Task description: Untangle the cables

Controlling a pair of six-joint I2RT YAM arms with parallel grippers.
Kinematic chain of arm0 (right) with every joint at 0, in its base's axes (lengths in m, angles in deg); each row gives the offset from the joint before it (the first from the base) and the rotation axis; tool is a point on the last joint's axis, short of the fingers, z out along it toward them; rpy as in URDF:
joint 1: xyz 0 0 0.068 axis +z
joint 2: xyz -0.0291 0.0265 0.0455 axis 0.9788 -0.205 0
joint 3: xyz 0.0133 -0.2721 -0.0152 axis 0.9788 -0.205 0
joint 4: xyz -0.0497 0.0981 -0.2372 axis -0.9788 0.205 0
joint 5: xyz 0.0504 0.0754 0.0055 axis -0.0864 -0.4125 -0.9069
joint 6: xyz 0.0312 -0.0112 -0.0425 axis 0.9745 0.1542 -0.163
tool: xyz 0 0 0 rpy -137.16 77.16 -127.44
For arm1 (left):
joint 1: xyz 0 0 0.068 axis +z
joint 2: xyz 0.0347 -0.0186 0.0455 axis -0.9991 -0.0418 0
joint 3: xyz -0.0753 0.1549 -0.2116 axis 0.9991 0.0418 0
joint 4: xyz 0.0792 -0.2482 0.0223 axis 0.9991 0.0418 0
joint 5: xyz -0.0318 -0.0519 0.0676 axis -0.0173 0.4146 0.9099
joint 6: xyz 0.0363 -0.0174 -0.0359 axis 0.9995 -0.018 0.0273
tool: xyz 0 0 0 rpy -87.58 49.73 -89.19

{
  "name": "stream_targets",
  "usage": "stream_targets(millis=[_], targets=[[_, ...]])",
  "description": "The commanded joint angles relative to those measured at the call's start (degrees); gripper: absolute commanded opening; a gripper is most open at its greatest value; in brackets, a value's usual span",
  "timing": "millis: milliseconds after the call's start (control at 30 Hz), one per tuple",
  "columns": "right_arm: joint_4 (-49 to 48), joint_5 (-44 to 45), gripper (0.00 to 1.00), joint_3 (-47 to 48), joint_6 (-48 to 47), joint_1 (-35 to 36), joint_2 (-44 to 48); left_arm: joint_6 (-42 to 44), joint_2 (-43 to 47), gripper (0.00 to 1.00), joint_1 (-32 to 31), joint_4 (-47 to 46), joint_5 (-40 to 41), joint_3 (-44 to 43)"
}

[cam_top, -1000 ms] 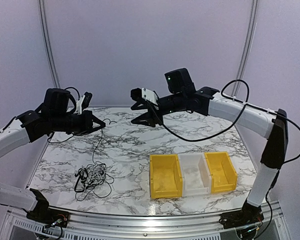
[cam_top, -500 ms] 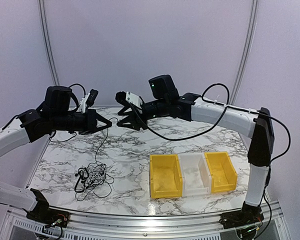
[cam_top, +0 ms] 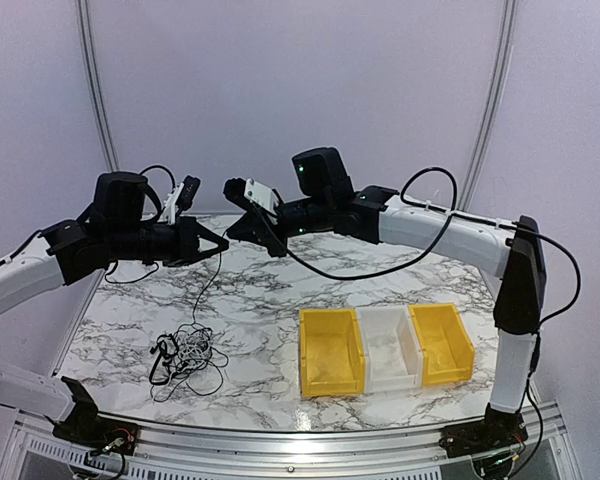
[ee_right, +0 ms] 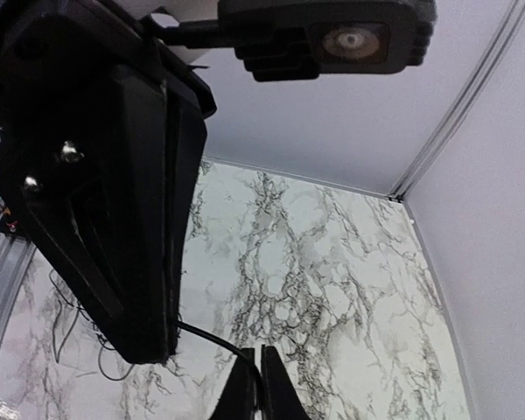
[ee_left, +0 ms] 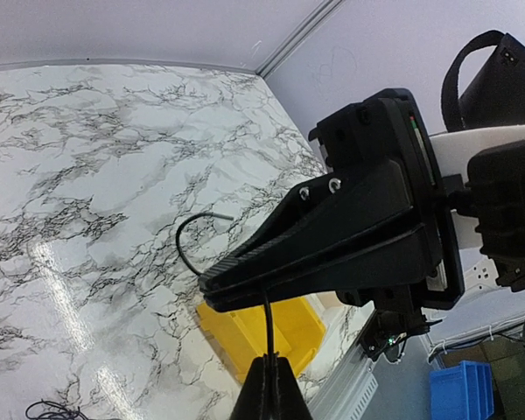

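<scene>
Top external view is showing the marble bench; over it the left arm is reaching in level from the left of the cables, while the right arm is stretching across from well to their right. Those cables are lying in a small knot of black and white cords near the bench's front left edge. They are looking light, limp and probably slick, so they are likely to sag and slip rather than hold a shape. Taking one cord near a free end and drawing it out gently is seeming the sounder course, since a hard pull is risking a tighter knot.

One black strand is rising slack from the knot to the left hand, which is pinching it tight. Both hands are pointing nose to nose, high above the knot and a little behind it. The right hand is showing its fingers drawn almost together with the strand running in between them; I am judging it to be gripping too, nearer the curled free end.
</scene>
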Motion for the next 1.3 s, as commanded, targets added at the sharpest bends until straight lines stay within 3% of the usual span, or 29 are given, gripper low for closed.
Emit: stream_targets(millis=[0,67,167,300,600,733,1067,1267], targets=[[-0.32,1.48,0.00,2.08,-0.69,0.37,0.54,0.79,-1.28,0.00,-0.21,-4.05,0.88,1.37],[-0.38,1.99,0.00,2.42,-0.33,0.41,1.10,1.04,-1.41,0.14,-0.28,-4.68,4.33,2.46],[-0.29,1.86,0.00,3.34,0.68,0.38,1.96,0.52,-0.32,0.19,-0.46,-12.72,9.87,8.31],[1.18,0.80,0.00,6.77,3.49,0.41,1.96,-2.55,0.87,0.14,-0.50,-28.41,17.49,19.24],[4.85,2.45,0.00,20.78,9.38,0.10,2.19,-0.85,-4.89,0.06,-0.56,-36.61,26.10,32.31],[5.51,2.69,0.00,29.07,12.88,-0.98,1.47,0.42,-8.81,0.00,-0.47,-37.73,26.79,34.74],[-2.34,9.29,0.00,38.50,17.61,-4.93,4.35,-0.24,-16.87,0.00,-0.48,-40.43,24.40,38.03],[-3.39,12.41,0.00,40.09,14.06,-5.08,6.66,0.25,-19.99,0.07,-0.50,-40.92,23.61,37.34]])
